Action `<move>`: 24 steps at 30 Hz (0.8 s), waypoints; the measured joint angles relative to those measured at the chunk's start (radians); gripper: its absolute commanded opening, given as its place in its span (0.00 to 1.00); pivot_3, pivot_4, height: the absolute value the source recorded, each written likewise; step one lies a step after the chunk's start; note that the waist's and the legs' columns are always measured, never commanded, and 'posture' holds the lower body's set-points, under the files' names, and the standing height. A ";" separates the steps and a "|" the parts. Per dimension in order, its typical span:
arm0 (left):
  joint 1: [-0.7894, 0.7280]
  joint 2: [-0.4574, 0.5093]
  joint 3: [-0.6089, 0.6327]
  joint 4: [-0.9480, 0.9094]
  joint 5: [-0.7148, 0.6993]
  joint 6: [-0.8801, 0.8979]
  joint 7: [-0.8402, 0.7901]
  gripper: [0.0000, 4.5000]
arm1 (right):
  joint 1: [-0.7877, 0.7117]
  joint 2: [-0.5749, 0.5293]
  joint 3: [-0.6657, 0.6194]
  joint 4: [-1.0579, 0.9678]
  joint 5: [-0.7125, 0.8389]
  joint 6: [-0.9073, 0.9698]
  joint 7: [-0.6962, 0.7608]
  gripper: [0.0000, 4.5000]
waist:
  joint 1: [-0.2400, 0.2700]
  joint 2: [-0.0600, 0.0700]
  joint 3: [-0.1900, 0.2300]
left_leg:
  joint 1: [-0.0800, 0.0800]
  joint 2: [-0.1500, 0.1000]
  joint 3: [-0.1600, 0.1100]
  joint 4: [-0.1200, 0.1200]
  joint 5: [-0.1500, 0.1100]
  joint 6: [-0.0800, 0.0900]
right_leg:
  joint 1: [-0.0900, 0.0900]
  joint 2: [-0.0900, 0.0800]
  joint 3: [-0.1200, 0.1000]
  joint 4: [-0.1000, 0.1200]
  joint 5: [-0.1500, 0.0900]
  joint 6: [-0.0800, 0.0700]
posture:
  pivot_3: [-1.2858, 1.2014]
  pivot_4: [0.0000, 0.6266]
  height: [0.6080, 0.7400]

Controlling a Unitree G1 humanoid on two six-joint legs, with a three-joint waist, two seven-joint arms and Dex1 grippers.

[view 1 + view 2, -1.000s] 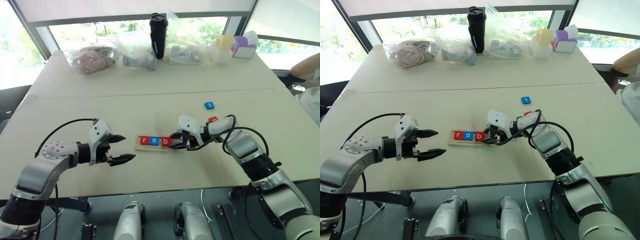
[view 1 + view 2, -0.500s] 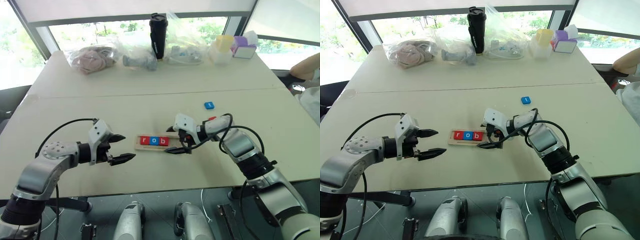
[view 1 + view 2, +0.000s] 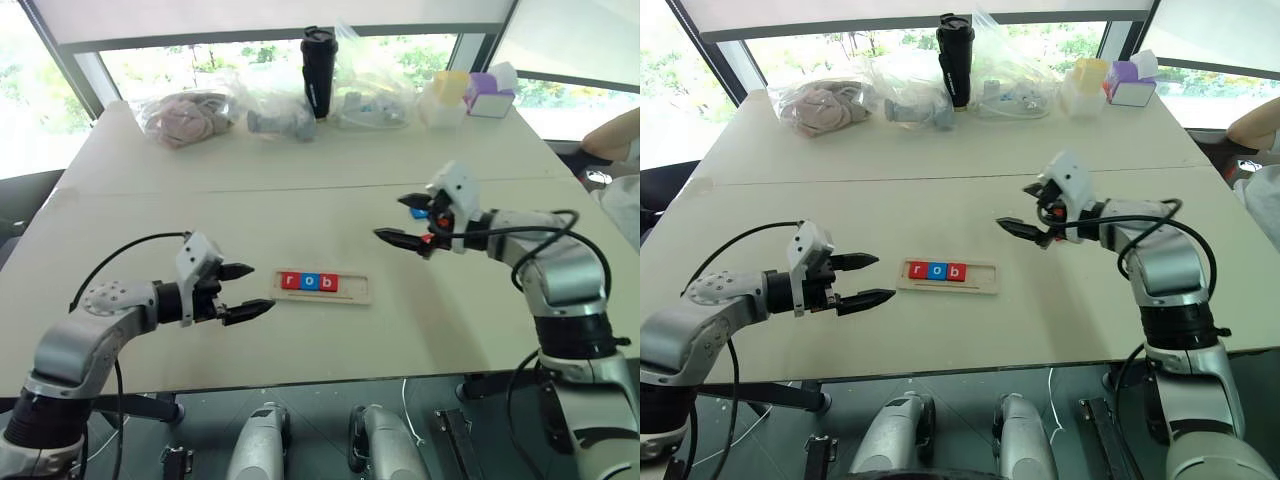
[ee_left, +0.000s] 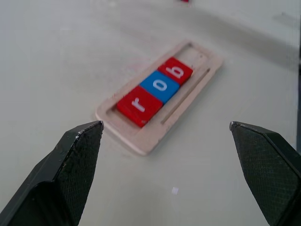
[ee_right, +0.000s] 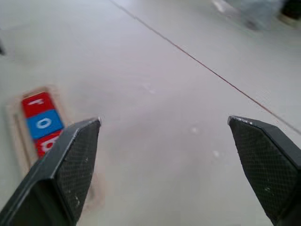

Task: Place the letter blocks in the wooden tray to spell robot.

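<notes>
At the left of the bench (image 3: 150, 200), the left gripper (image 3: 249, 291) hovers just beside the tray (image 3: 322, 286) with its jaws spread wide and empty, much as it did a second ago. The tray lies mid-bench holding three blocks: red r (image 3: 289, 281), blue o (image 3: 308, 282) and red b (image 3: 327, 283), filling its left part — the right part is bare wood. A second ago the right gripper (image 3: 1028, 208) was down at the tray's right end, shut on the b; now it has let go, lifted and swung away to the right, jaws spread with nothing between them. So the third letter looks seated (judging by its straight line with the others), and two remain. A blue block (image 3: 432, 213) peeps out behind that gripper — the red one beside it is probably the next pick.
</notes>
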 measured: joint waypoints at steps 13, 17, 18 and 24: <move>-0.059 0.059 -0.053 0.000 0.020 -0.005 -0.044 1.00 | 0.026 0.087 -0.026 0.177 -0.078 0.128 -0.354 0.99 | -0.004 0.001 0.000 | 0.000 0.001 0.000 0.000 0.000 0.000 | 0.000 0.001 0.000 0.001 -0.001 0.001 | 0.52 0.24 1.00; -0.056 0.054 -0.058 0.006 0.038 -0.010 -0.034 1.00 | -0.003 0.115 -0.014 0.253 -0.082 0.095 -0.375 0.99 | -0.004 0.001 0.000 | 0.000 0.001 0.000 0.000 0.000 0.000 | 0.000 0.001 0.000 0.001 -0.001 0.001 | 0.52 0.24 1.00; -0.054 0.053 -0.058 0.006 0.040 -0.012 -0.033 1.00 | -0.012 0.117 -0.010 0.271 -0.085 0.085 -0.381 0.99 | -0.004 0.001 0.000 | 0.000 0.001 0.000 0.000 0.000 0.000 | 0.000 0.001 0.000 0.001 -0.001 0.001 | 0.52 0.24 1.00; -0.041 0.052 -0.058 0.006 0.044 -0.020 -0.024 1.00 | -0.045 0.124 0.004 0.340 -0.102 0.034 -0.409 0.39 | -0.004 0.001 0.000 | 0.001 0.001 0.000 0.000 0.000 0.000 | 0.000 0.001 0.000 0.001 -0.001 0.001 | 0.52 0.24 1.00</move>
